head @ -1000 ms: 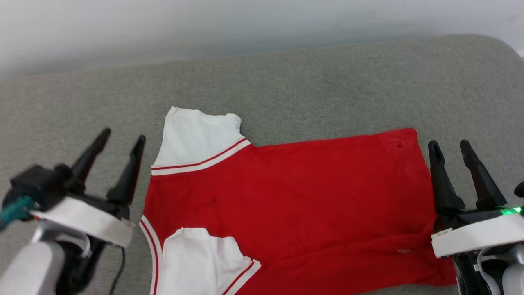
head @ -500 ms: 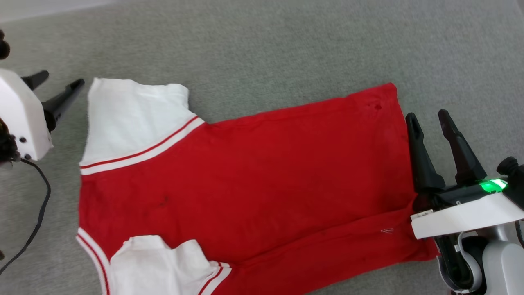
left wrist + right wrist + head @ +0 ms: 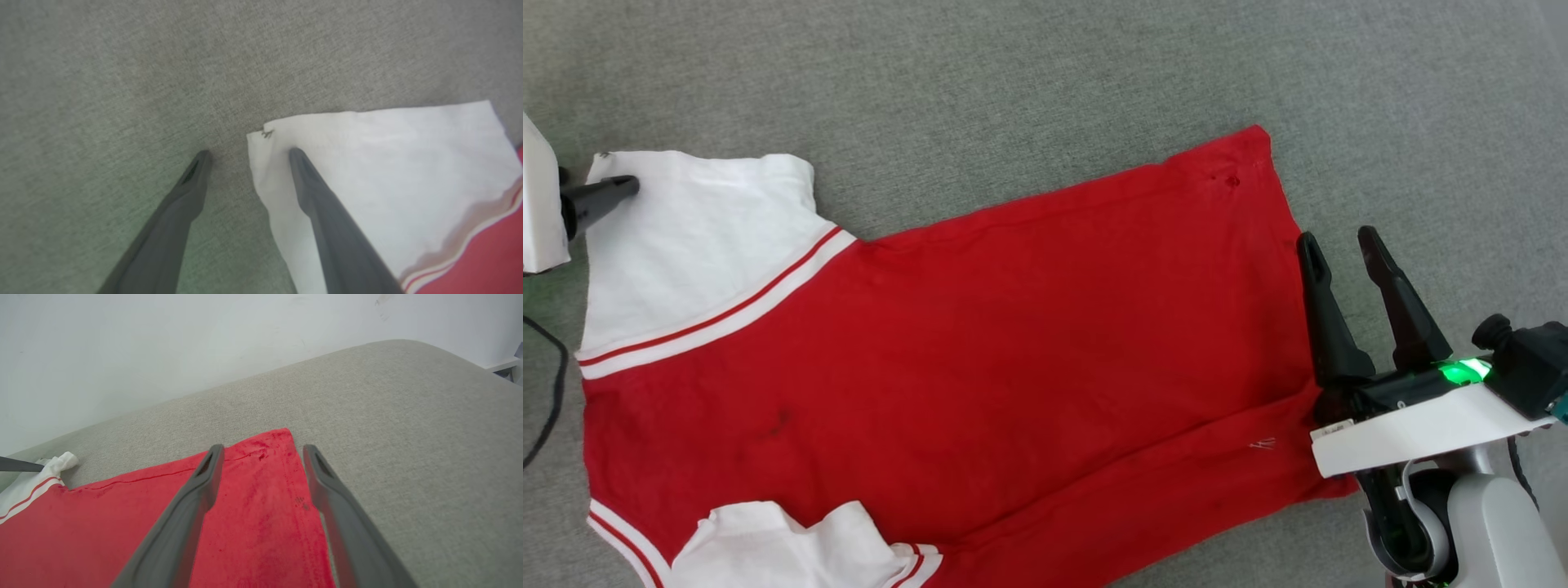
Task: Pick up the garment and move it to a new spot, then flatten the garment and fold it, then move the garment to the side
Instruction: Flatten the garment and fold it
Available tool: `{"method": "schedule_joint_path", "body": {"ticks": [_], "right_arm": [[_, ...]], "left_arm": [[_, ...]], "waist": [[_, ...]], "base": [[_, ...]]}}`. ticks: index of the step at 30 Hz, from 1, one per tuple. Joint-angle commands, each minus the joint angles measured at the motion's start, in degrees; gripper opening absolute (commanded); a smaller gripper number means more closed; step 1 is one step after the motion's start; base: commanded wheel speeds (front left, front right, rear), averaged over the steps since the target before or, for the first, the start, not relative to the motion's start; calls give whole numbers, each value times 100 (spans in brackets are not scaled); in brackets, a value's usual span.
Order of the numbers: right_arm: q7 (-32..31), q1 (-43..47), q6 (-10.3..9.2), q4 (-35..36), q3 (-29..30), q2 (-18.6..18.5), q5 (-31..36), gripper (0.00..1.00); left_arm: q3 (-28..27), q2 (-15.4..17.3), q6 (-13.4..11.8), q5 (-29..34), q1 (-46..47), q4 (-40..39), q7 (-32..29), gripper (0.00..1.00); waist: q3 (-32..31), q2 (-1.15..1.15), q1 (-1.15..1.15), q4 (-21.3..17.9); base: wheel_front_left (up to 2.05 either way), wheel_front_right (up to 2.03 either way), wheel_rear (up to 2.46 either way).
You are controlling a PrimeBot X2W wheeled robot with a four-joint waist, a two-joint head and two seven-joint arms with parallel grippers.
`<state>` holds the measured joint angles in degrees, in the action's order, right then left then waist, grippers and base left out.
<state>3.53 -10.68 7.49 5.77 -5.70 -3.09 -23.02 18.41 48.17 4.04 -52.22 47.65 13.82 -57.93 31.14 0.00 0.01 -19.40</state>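
Lying spread on the grey padded surface (image 3: 1013, 65), the garment (image 3: 980, 351) has its neck end to the left and its hem to the right, with a plain red side up. The biggest danger, I think, concerns the whole shirt. If the two arms pull it unevenly, the soft cloth can bunch and drag over the woven surface instead of lying flat.

The right gripper (image 3: 1337, 235) stands at the hem with its jaws apart, one finger over red cloth and one at the edge. Closing there may take only the top layer, so the lower layer would hang loose.

The left gripper (image 3: 249, 152) is also spread wide, astride the far left corner of the far sleeve (image 3: 703, 237), with one finger over white cloth and one over bare surface. Such a thin corner could slip out, or the finger could push it into a wrinkle. Whether the tips touch the cloth, I cannot tell.

The near sleeve (image 3: 784, 539) is rumpled, and a fold made now would trap that crease. The dark cable (image 3: 557, 392) at the left could catch the arm.

Counting: one padded surface, one garment, two grippers with two fingers each, two white sleeves, one cable.
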Motion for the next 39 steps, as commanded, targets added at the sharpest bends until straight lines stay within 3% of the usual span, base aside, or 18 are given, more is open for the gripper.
{"method": "schedule_joint_path", "body": {"ticks": [1, 2, 4, 12, 20, 28, 35, 36, 39], "right_arm": [[46, -77, -1, -27, -4, 32, -37, 100], [63, -70, -1, -50, -13, 32, -44, 100], [70, -64, -1, -91, -44, 33, -69, 100], [-109, -117, 0, -133, 1, 28, 104, 100], [-995, -26, 0, 17, 374, -412, 305, 100], [-3198, -116, -1, 243, 340, -1445, 207, 100], [-4860, -498, -2, 431, 363, -2379, -157, 100], [-5364, -742, -2, 420, 409, -2650, -188, 100], [-5763, -976, -1, 284, 522, -2708, -171, 100]], "left_arm": [[106, 18, 28, 87, -54, 134, -43, 100], [140, 42, 24, 127, -76, 191, -34, 100], [171, -7, 72, 8, -159, 293, -109, 0], [174, -155, 223, 63, -137, 187, 503, 0], [407, -372, 333, -142, -319, -366, 1244, 0], [834, -271, 342, -255, -734, -1524, 1873, 0], [1150, -300, 344, -197, -1082, -2428, 2094, 0], [1180, -314, 344, -133, -1155, -2721, 2193, 0], [1208, -309, 322, -78, -1242, -2971, 2262, 0]], "waist": [[40, 0, -1, -40], [49, 0, -1, -51], [48, 0, -1, -65], [-201, 0, -1, 97], [-702, 0, -1, 622], [-1004, 0, -1, 1212], [-900, 0, -1, 1654], [-818, 0, -1, 1834], [-716, 0, -1, 1991]], "base": [[0, 0, 0], [0, 0, 0], [0, 0, 0], [0, 0, 0], [0, 0, 0], [0, 0, 0], [0, 0, 0], [0, 0, 0], [0, 0, 0]]}}
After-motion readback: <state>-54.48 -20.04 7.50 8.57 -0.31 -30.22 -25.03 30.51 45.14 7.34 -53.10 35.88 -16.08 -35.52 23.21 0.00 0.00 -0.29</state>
